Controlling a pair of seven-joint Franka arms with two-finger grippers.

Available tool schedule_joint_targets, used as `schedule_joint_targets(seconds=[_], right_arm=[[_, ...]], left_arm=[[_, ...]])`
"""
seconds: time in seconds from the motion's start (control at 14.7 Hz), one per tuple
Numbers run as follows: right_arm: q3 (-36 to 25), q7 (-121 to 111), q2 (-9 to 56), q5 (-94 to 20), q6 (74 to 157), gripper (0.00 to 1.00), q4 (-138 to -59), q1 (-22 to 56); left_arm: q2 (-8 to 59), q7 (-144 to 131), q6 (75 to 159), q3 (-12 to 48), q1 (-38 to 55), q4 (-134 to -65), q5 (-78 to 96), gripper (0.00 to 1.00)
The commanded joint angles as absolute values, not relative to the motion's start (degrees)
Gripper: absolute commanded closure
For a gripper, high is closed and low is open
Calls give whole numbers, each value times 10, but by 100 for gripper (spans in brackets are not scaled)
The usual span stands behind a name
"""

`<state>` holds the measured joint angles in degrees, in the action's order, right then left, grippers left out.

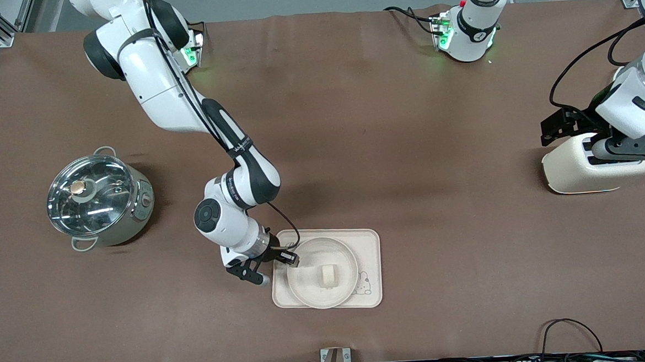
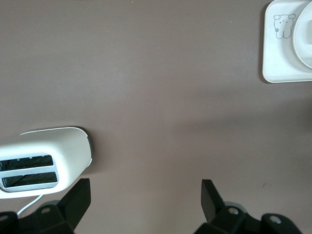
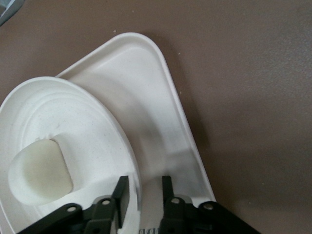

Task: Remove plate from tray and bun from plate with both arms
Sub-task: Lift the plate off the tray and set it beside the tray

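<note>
1. Right now the step in hand looks like the plate grasp: the right gripper [image 3: 142,187] is down at the rim of the plate [image 1: 312,292], at the edge toward the right arm's end of the tabletop [image 1: 409,143].
2. Its jaws straddle the plate rim, one finger inside and one outside, with a narrow gap either side. They look not yet closed on it.
3. The plate sits on the tray [image 1: 371,239], filling most of it; the rabbit drawing shows at the tray corner toward the left arm's end.
4. The bun [image 1: 327,275] lies in the plate, about centre, untouched.
5. The left gripper [image 2: 146,195] waits over the toaster [image 1: 570,168] at its own end of the tabletop, well apart from the tray. Jaws wide open, holding nothing.
6. A lidded steel pot [image 1: 100,201] stands toward the right arm's end, not involved.
7. Next move, my read: close on the rim, lift just enough to clear the tray lip, keep the plate level so the bun doesn't roll, set it on bare tabletop.
8. Then the left arm needs to come across for the bun.
</note>
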<state>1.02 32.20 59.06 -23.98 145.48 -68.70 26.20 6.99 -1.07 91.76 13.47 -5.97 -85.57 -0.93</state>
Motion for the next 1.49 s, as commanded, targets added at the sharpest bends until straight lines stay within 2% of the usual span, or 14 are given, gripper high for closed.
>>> schedule_joint_targets(seconds=[0.0,0.34,0.54,1.02,1.22,1.43], right_arm=[[10,298,597,-243,1455,100,-676,260],[13,252,574,-251,1455,100,-690,254],[55,240,551,-265,1466,100,-708,243],[104,206,340,-265,1463,100,-993,227],[131,192,302,-267,1466,100,-1076,218],[147,188,307,-268,1535,100,-1135,223]], left_arm=[[74,-11,919,134,-59,-848,-8,0],[74,-11,919,134,-58,-849,-8,0],[75,-12,919,134,-54,-850,-8,0],[79,-64,924,148,-40,-872,-1,0],[79,-91,958,154,-26,-902,2,0],[78,-116,1007,165,-18,-950,21,0]])
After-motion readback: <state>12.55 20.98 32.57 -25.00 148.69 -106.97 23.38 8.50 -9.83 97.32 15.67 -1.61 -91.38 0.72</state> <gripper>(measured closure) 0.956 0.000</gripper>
